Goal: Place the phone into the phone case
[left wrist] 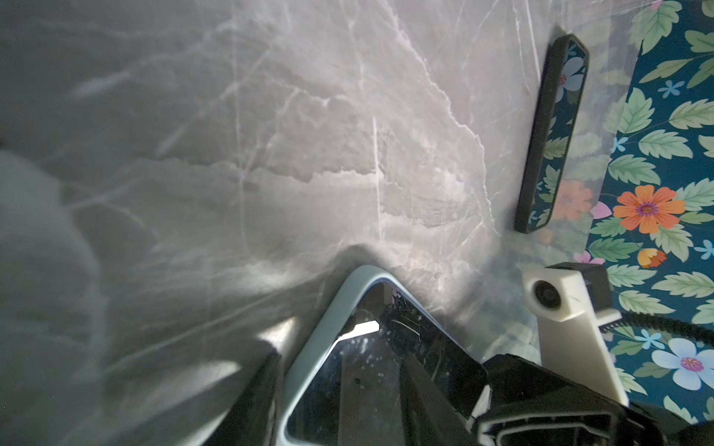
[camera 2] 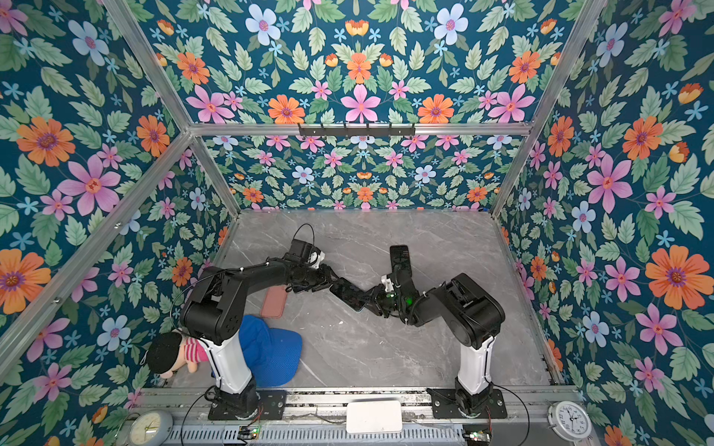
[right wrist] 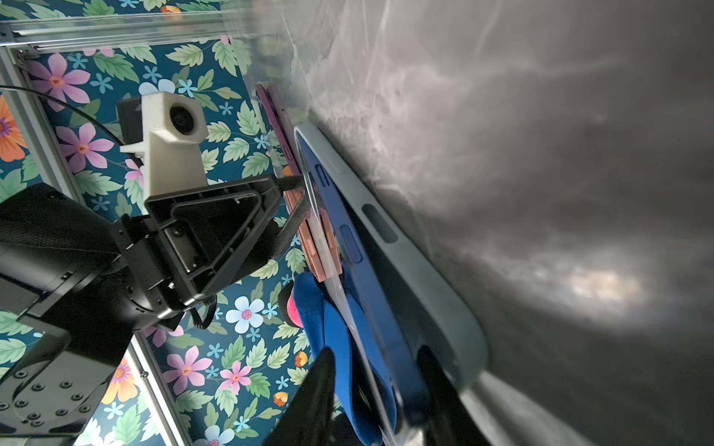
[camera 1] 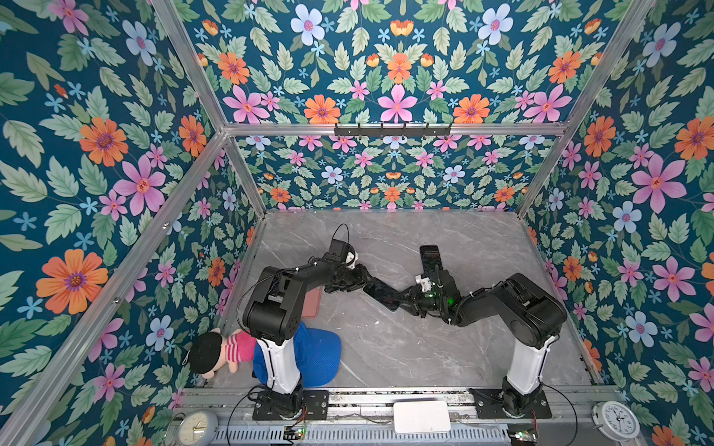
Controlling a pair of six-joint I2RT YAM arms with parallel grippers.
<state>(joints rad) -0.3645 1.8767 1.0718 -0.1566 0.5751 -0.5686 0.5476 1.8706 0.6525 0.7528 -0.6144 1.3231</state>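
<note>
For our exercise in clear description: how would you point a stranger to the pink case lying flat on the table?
Find the grey marble table and the blue cap near its front left corner. Just behind the cap, partly under the left arm, lies the pink case. It is the only flat pink slab; the held phone and the phone farther back are dark.

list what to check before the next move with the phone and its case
1. left tool clamped on the phone edge: ok
2. right tool grip: cannot tell; it straddles the phone's end
3. phone corner inside pale blue case: ok
4. long side seated: not ok; the blue side seems to stand proud of the rim
5. black phone and pink case apart from the held phone: ok
</note>
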